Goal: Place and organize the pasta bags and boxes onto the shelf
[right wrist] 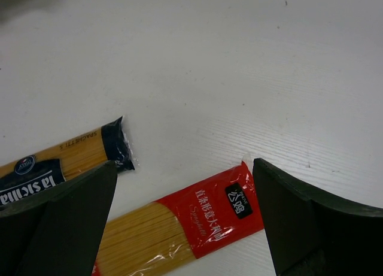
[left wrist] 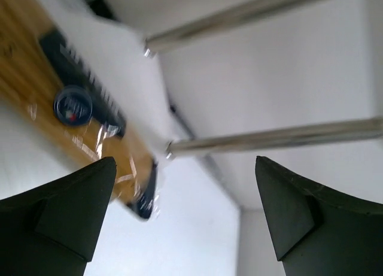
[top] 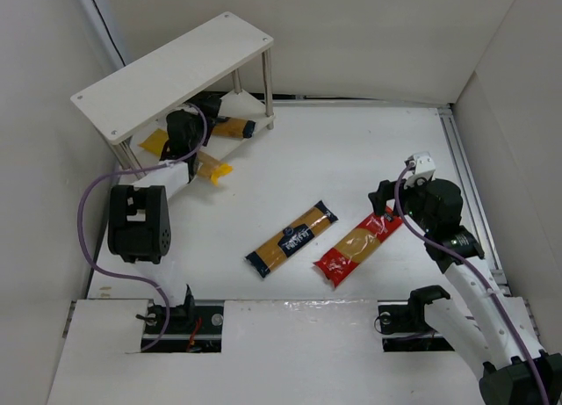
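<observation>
The white shelf stands at the back left. My left gripper reaches under its top tier, open and empty in the left wrist view. An orange-yellow pack with navy ends lies there, just left of the fingers in the left wrist view. The plain yellow pack lies under my left arm at the shelf's front. A second navy-ended pack and the red pack lie mid-table. My right gripper is open over the red pack's far end.
Two metal shelf legs cross the left wrist view close to the fingers. White walls enclose the table on the left, back and right. A rail runs along the right edge.
</observation>
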Available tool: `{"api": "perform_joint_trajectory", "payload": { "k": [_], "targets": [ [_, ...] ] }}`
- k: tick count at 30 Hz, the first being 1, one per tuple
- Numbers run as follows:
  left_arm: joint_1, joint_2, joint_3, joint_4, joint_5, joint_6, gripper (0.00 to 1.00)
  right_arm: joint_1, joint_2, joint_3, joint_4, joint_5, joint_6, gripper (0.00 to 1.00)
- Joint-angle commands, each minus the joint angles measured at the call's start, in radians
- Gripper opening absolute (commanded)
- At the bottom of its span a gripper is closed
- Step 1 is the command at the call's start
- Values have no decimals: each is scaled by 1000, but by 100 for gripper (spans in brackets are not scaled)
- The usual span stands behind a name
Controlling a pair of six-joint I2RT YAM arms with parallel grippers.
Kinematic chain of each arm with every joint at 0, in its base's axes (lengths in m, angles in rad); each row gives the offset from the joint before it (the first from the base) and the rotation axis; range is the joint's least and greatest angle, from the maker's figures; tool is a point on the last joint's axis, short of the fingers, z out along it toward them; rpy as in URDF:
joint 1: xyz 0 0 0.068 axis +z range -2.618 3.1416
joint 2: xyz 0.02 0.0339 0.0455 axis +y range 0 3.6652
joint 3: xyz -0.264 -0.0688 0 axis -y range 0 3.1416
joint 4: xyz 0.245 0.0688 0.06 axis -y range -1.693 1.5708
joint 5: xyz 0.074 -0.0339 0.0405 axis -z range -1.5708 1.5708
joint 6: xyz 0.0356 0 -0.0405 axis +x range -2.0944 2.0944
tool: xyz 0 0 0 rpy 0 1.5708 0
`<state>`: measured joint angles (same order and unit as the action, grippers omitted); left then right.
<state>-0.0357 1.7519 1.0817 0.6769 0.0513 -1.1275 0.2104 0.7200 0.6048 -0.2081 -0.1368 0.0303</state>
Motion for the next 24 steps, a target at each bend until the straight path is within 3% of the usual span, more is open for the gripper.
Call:
{"api": "perform_joint_trajectory", "payload": {
  "k": [1, 2, 6, 18, 22, 24],
  "targets": [
    [-70, -54, 104, -251, 0, 187, 100, 3, -11, -2, 61, -29, 0, 99],
    [-82, -23, 133, -369, -25, 205, 100, 3, -11, -2, 61, -29, 0, 99],
    [-131, 62, 286, -557, -90, 274, 100, 3, -20, -2, 61, -38, 0, 99],
    [-280, 262, 607, -935, -337, 298, 100, 3, -11, -11, 61, -9, 0, 98],
    [-290, 322, 702, -1011, -364, 279, 95, 3, -11, -11, 61, -9, 0, 98],
    [-290, 342, 730, -1034, -390, 270, 84, 3, -11, -11, 61, -9, 0, 98]
  ]
}}
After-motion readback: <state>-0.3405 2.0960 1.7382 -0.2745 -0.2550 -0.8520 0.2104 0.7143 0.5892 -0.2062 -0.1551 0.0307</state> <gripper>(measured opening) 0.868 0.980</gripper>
